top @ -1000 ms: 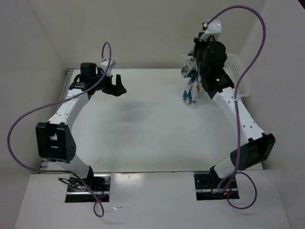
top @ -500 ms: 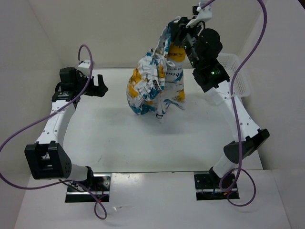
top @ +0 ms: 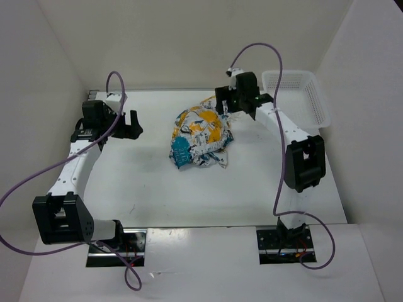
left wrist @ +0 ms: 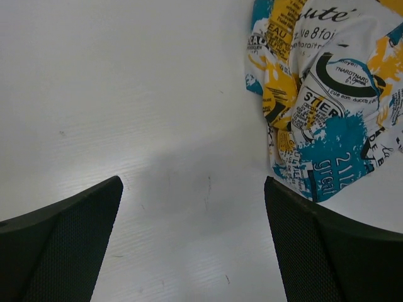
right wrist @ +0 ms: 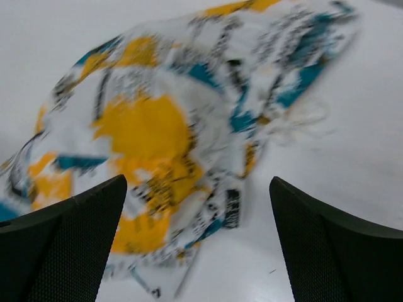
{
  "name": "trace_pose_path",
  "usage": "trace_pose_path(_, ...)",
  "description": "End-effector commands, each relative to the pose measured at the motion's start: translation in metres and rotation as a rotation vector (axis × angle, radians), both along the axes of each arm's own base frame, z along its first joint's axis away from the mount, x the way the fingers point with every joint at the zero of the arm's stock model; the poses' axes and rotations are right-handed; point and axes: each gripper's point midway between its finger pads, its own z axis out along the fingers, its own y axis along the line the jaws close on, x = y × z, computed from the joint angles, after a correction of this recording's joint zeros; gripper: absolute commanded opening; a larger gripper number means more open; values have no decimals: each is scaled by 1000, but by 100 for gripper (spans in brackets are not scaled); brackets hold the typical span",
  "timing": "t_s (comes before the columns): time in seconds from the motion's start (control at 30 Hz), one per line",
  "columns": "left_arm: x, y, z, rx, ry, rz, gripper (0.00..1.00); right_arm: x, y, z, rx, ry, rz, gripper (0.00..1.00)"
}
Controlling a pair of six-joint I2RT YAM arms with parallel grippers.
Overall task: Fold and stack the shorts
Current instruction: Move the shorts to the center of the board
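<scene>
The shorts lie in a crumpled heap on the white table, a little behind its middle, white cloth printed in teal, yellow-orange and black. My right gripper hovers just behind the heap's right edge, open and holding nothing. In the right wrist view the shorts fill the space below and ahead of the open right gripper. My left gripper stands open to the left of the heap, apart from it. The left wrist view has the shorts at upper right, past the open left gripper.
A white plastic lattice basket stands at the back right corner of the table, behind the right arm. White walls close in the table on the left, back and right. Purple cables loop above both arms.
The right gripper carried the shorts from the basket side to the table's middle, came down and opened. The shorts dropped into a heap. The left gripper shifted slightly left.
</scene>
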Motion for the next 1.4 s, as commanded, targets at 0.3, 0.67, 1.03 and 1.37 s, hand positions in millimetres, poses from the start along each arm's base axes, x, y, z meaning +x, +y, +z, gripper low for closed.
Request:
trace_pose_path(0.3,-15,-35,-15,-53,52,-126,100,-60,-19,-79,69,223,-35,67)
trace_pose_path(0.67,-31,-45,-30,-96,104,-172,100,-45,4,-135,160,362,-37,64)
trace_pose_path(1.03,-39,-52,-45,-134,174,-202,100,-27,-16,-163,50,326,-120,7)
trace_pose_path(1.37,-82,-113,-104,52,367,-330,100,0,-8,4,39,-26,45,0)
